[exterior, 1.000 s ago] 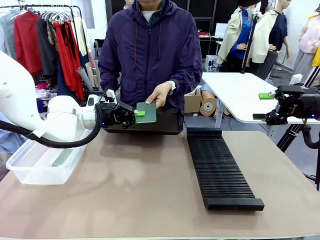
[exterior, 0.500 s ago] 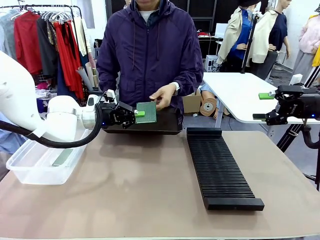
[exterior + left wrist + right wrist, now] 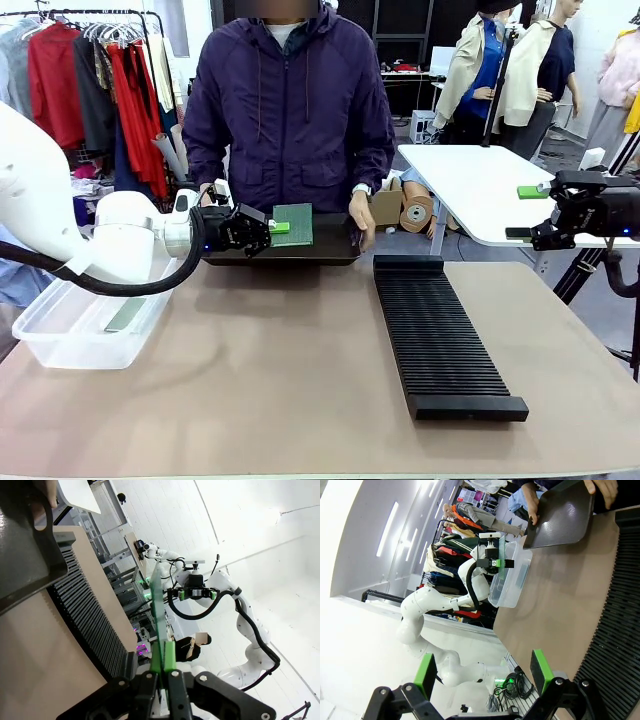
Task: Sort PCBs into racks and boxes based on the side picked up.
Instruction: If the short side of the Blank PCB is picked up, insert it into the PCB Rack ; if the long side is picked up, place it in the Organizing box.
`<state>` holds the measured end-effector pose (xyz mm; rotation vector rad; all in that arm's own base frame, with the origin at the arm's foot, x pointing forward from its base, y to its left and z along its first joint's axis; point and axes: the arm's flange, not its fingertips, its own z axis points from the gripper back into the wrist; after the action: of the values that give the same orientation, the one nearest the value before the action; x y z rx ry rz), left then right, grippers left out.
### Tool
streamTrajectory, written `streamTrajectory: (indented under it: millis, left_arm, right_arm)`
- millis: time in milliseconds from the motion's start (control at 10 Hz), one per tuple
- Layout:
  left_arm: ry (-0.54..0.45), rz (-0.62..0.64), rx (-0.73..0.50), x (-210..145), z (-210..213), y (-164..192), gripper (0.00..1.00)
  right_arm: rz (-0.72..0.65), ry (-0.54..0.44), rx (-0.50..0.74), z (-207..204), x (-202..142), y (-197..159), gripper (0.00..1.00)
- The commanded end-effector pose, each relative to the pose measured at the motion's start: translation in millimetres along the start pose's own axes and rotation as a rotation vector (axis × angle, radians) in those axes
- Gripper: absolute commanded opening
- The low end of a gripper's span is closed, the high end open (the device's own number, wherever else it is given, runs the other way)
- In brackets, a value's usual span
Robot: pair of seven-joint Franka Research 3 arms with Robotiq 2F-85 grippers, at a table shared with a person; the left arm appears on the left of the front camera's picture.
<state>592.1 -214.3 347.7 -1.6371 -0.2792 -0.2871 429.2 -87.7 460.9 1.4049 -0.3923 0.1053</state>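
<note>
On the far left of the worktop I see the clear box. One flat board already lies inside it, leaning on the near wall. It looks grey from here, so I think it is a PCB that is already sorted, but I cannot be sure.

Next comes my left gripper. Its fingers are pressed tight on the edge of a green PCB. In the left wrist view the PCB stands thin and straight up from between the green pads, so the hold looks good. The board hangs just above the black tray that the person holds at the far edge of the worktop. The person's hand rests on the right end of the tray and is not touching the board.

To the right of the tray lies the long black rack. I see no boards standing in its slots, so I think the rack has had nothing put in it yet.

On the far right my right gripper waits off past the worktop's edge. In the right wrist view its green fingers are spread wide apart with nothing between them.

So I think the job is near its start. One board may be done, one is in my grip and needs to go to the rack or the box. I cannot tell if more boards lie on the tray.
</note>
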Motion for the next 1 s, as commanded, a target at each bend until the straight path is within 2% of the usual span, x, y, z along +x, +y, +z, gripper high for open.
streamTrajectory:
  millis: [0, 900]
  left_arm:
    - [-0.001, -0.008, -0.002, 0.3, -0.2, -0.9, 0.0]
    - [-0.001, -0.008, -0.002, 0.3, -0.2, -0.9, 0.0]
  right_arm:
    - [0.007, -0.002, 0.001, -0.3, -0.3, 1.5, 1.0]
    - [0.007, -0.002, 0.001, -0.3, -0.3, 1.5, 1.0]
